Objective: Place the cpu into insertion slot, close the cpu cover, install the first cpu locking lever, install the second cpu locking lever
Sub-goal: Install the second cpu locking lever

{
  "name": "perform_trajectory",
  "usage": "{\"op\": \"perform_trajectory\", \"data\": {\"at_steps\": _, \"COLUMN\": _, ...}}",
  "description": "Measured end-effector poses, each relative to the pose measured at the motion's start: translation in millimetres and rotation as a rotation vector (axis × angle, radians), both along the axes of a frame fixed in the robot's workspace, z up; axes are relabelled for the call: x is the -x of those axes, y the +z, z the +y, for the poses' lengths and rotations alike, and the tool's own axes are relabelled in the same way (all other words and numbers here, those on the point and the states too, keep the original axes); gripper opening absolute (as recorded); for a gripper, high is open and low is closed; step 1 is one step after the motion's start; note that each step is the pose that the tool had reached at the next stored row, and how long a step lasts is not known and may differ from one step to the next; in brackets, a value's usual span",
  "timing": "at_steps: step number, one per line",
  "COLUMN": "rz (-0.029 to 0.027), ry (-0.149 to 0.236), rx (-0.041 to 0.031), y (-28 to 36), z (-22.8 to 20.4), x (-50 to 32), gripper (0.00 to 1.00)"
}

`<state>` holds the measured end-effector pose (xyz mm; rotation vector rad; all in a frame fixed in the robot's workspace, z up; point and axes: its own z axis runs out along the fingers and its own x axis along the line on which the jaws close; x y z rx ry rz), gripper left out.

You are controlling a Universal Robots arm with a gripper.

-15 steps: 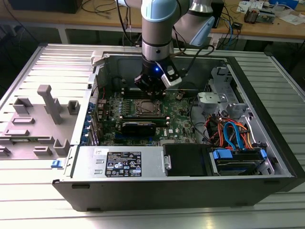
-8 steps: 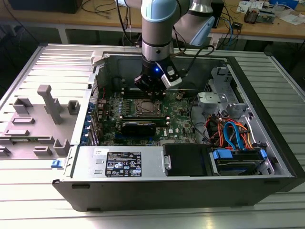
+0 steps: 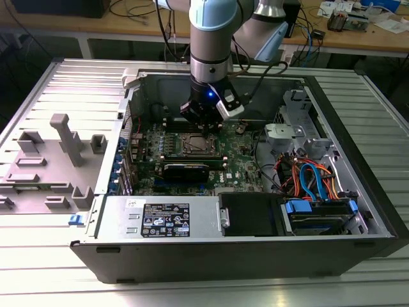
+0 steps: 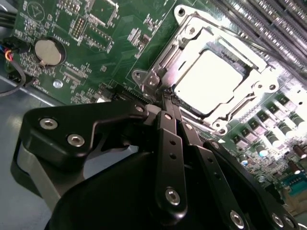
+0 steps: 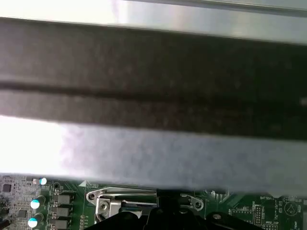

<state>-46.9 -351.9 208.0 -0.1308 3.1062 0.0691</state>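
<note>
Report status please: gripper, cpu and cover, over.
Gripper shut, tips at the socket corner. Cpu seated in insertion slot, cpu cover down over it. Nothing in the way.

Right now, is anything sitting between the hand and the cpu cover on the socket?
Nothing visible does. In the second wrist view the hand has its tips right at the corner of the cpu cover, which lies flat around the cpu. The green board around the socket carries tall memory modules, but beside the cover.
</note>
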Motion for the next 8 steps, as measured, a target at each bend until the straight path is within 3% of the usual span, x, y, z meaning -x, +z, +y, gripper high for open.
{"op": "perform_trajectory", "data": {"at_steps": 8, "rz": 0.0, "ry": 0.0, "rx": 0.0, "y": 6.7, "z": -2.5, "x": 0.0, "gripper": 0.11}}
